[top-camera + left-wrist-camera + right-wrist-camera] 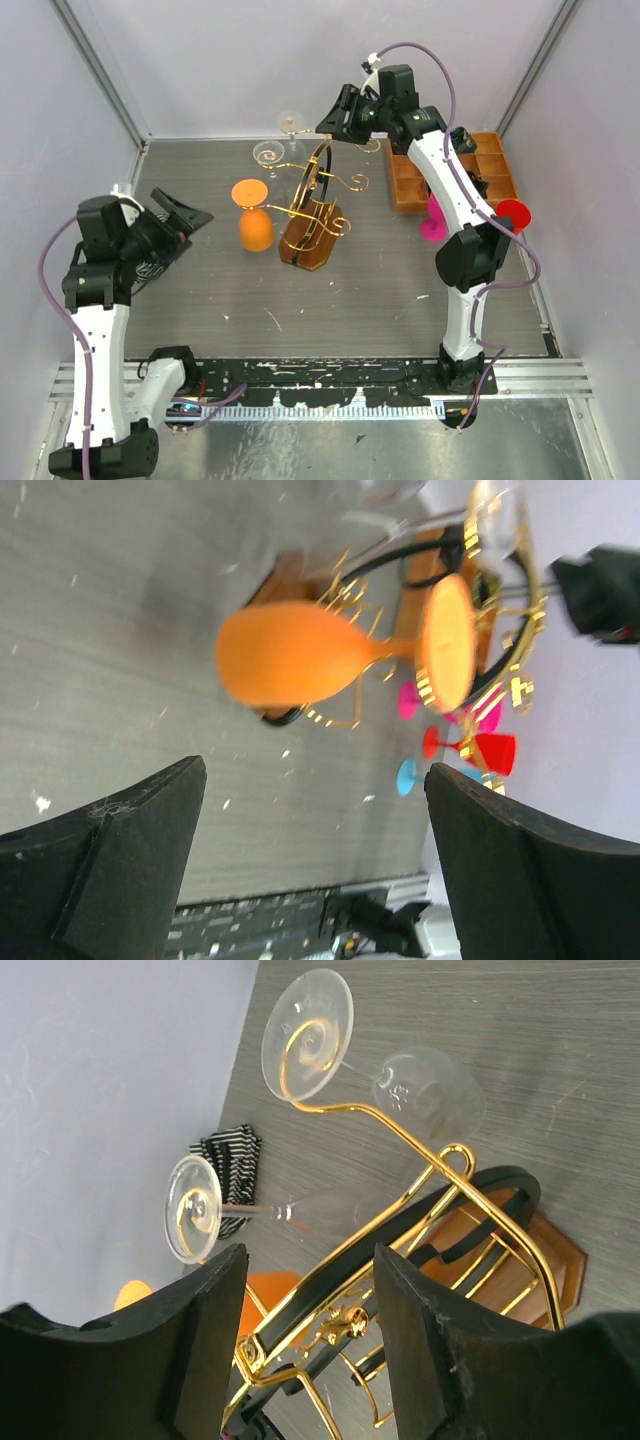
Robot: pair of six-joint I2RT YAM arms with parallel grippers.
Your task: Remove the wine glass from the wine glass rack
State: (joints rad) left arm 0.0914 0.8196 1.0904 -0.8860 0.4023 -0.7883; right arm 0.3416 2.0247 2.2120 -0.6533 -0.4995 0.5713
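The wine glass rack (312,218), gold scrolled wire with a dark hoop on a brown wooden base (530,1260), stands mid-table. An orange wine glass (256,228) hangs upside down from its left arm and fills part of the left wrist view (290,655). Two clear wine glasses (430,1090) (193,1208) hang from the far arms. My right gripper (335,125) (310,1255) hovers at the rack's top, open, its fingers either side of the hoop with gaps showing. My left gripper (188,215) (315,770) is wide open and empty, left of the orange glass.
An orange compartmented wooden tray (455,170) sits at the back right. A pink glass (433,222) and a red glass (512,213) stand beside the right arm. Grey walls enclose the table on three sides.
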